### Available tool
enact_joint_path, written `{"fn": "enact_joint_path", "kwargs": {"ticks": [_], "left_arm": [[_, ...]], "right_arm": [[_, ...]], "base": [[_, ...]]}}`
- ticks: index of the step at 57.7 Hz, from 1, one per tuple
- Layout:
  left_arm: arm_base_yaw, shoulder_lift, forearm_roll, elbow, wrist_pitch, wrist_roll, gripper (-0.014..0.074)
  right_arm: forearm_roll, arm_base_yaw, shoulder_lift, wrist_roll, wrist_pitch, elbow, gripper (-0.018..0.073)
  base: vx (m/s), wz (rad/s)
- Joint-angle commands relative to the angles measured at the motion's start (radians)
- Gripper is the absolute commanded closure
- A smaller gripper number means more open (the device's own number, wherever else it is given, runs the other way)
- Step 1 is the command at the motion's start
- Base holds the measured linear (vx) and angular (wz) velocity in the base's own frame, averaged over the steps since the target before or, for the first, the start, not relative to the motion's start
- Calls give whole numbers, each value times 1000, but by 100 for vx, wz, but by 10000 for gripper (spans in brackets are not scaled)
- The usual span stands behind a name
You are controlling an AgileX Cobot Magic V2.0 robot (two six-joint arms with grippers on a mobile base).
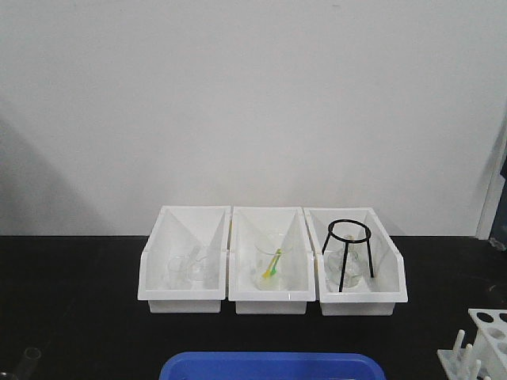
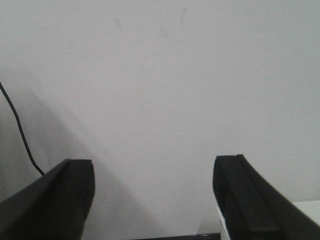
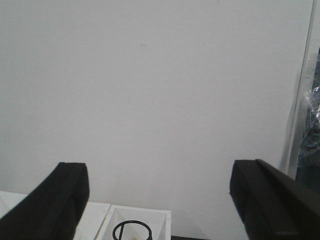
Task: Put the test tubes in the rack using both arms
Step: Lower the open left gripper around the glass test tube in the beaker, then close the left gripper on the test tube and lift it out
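Observation:
The white rack shows at the bottom right corner of the front view, cut off by the frame, with round holes on top and pegs on its near side. Faint clear glass lies in the left white bin; I cannot tell whether it is test tubes. Neither arm appears in the front view. My left gripper is open with nothing between its fingers and faces the white wall. My right gripper is open too and empty, raised above and in front of the right bin.
Three white bins stand in a row at the back of the black table. The middle bin holds a beaker with a yellow-green item. The right bin holds a black tripod ring and glassware. A blue tray sits at the front edge.

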Motion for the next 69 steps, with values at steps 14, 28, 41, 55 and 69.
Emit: {"fn": "enact_joint_path", "kwargs": {"ticks": [14, 28, 41, 55, 69], "left_arm": [[-56, 41, 138, -25, 296, 271, 50], [-167, 63, 83, 211, 235, 306, 50], [-171, 64, 84, 491, -100, 290, 50], [-171, 81, 54, 600, -368, 288, 50], [-171, 252, 25, 598, -547, 289, 50]], "right_arm": [[-1, 0, -4, -3, -71, -33, 0], [-2, 0, 1, -4, -62, -33, 68], [-6, 0, 2, -4, -48, -33, 115], [-6, 0, 2, -8, -48, -33, 120], [-6, 0, 2, -8, -44, -33, 120]], "base": [[0, 0], [0, 0], [0, 0], [0, 0], [0, 0]]}}
